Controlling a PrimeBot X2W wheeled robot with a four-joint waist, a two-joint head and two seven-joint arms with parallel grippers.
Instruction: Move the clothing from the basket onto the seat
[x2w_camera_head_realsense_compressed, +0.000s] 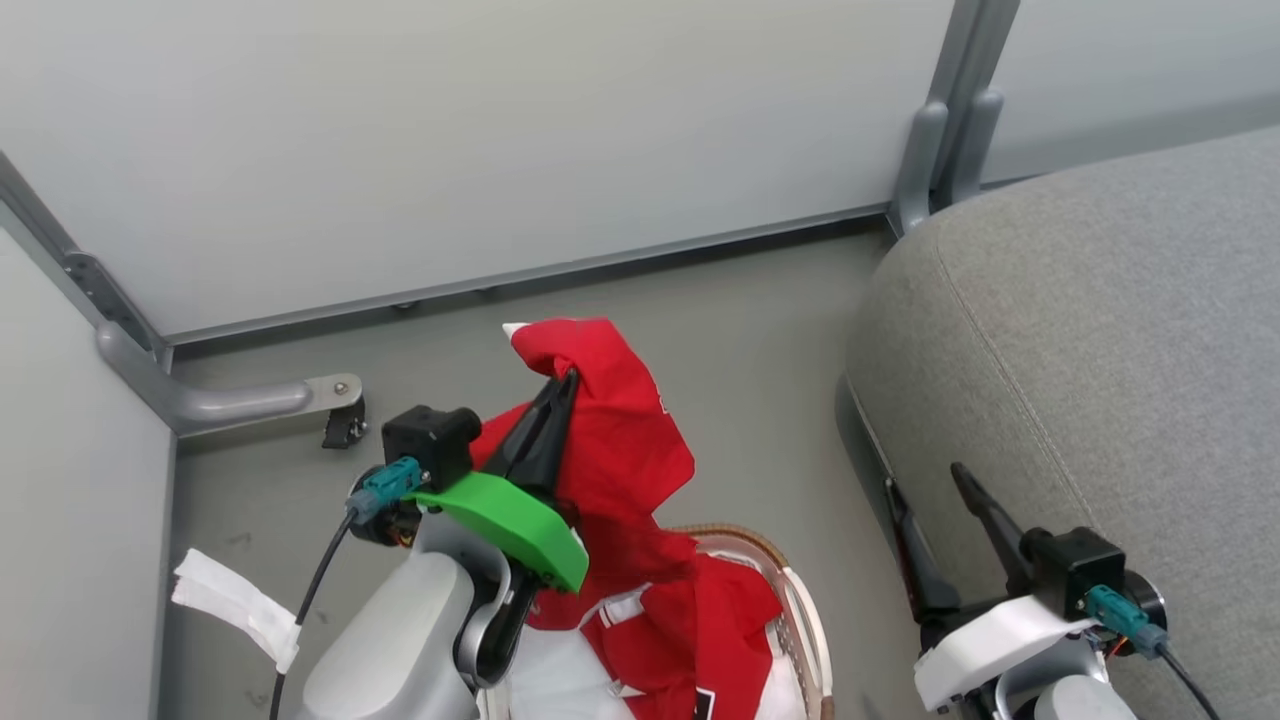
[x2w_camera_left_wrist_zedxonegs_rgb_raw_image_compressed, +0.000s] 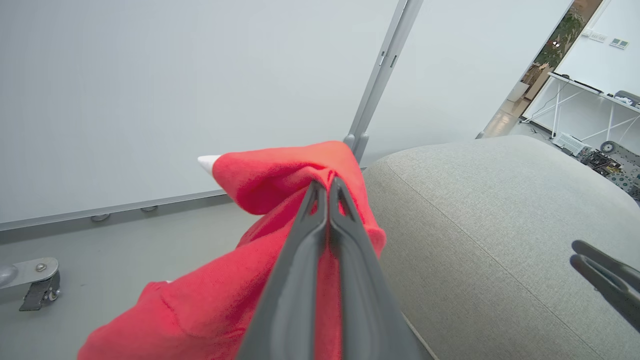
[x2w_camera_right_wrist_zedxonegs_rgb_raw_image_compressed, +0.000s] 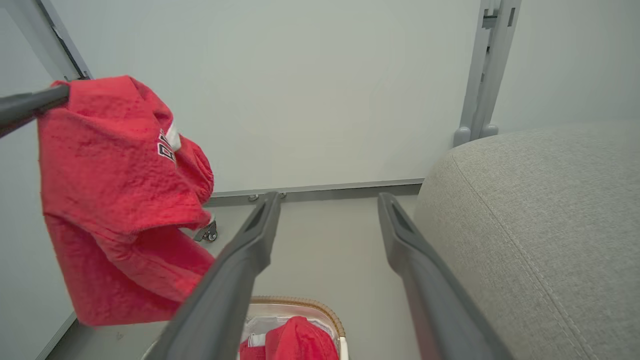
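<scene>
My left gripper (x2w_camera_head_realsense_compressed: 570, 382) is shut on a bright red garment (x2w_camera_head_realsense_compressed: 615, 440) and holds it up in the air above the basket (x2w_camera_head_realsense_compressed: 792, 590). In the left wrist view the closed fingertips (x2w_camera_left_wrist_zedxonegs_rgb_raw_image_compressed: 325, 184) pinch a fold of that red cloth (x2w_camera_left_wrist_zedxonegs_rgb_raw_image_compressed: 270, 172). A second red garment (x2w_camera_head_realsense_compressed: 705, 640) with white trim lies in the basket on the white liner. The grey seat (x2w_camera_head_realsense_compressed: 1100, 350) is to the right. My right gripper (x2w_camera_head_realsense_compressed: 925, 485) stands open and empty beside the seat's edge, fingers wide apart (x2w_camera_right_wrist_zedxonegs_rgb_raw_image_compressed: 328, 200). The hanging garment (x2w_camera_right_wrist_zedxonegs_rgb_raw_image_compressed: 115, 200) shows lettering.
Pale wall panels close the back and left, joined by a grey metal post (x2w_camera_head_realsense_compressed: 940, 140). A metal foot with a caster (x2w_camera_head_realsense_compressed: 335, 405) sits on the grey floor at the left. A white strip (x2w_camera_head_realsense_compressed: 235, 600) hangs near my left arm.
</scene>
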